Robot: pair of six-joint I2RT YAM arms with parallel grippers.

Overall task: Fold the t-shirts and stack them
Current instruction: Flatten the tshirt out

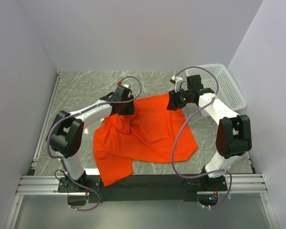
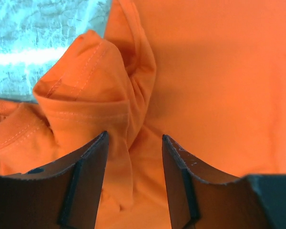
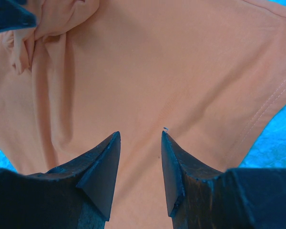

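Orange-red t-shirt [image 1: 152,133] lies rumpled on the worktop [image 1: 86,86], spreading nearward from both tools at its far edge. Over a bunched fold the left tool [image 2: 134,136] stands apart; the right tool [image 3: 140,133] stands apart over flat cloth.

No legible text, labels or numbers anywhere

The t-shirt [image 1: 148,136] is plain bright orange-red, the counter [image 1: 86,86] dark grey-green marble with pale veins, and the basket [image 1: 230,88] white mesh.
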